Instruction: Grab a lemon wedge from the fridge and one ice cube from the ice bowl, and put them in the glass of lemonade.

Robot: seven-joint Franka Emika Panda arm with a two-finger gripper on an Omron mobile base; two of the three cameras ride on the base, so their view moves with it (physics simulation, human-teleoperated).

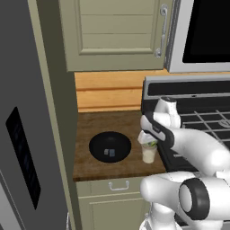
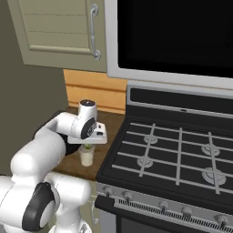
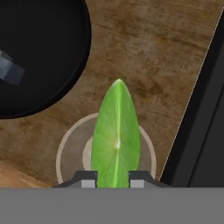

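Note:
My gripper [image 3: 113, 178] is shut on the lemon wedge [image 3: 117, 135], a green-yellow slice that points away from the fingertips. Right under it stands the glass of lemonade [image 3: 64, 151], and the wedge hangs over its mouth. From the left base view the gripper [image 1: 148, 138] hovers just above the glass [image 1: 149, 155], with the wedge [image 1: 151, 144] at the rim. The black ice bowl [image 1: 96, 146] sits left of the glass and holds ice cubes [image 1: 109, 152]. The grey fridge [image 1: 22, 134] stands at the far left, door shut. The glass [image 2: 86, 157] is also in the right base view.
A black gas stove [image 2: 173, 154] borders the wooden counter [image 1: 90, 126] on the right, close to the glass. Beige wall cabinets [image 1: 112, 31] and a microwave [image 2: 173, 32] hang above. A drawer with a handle [image 1: 118, 185] sits below the counter edge.

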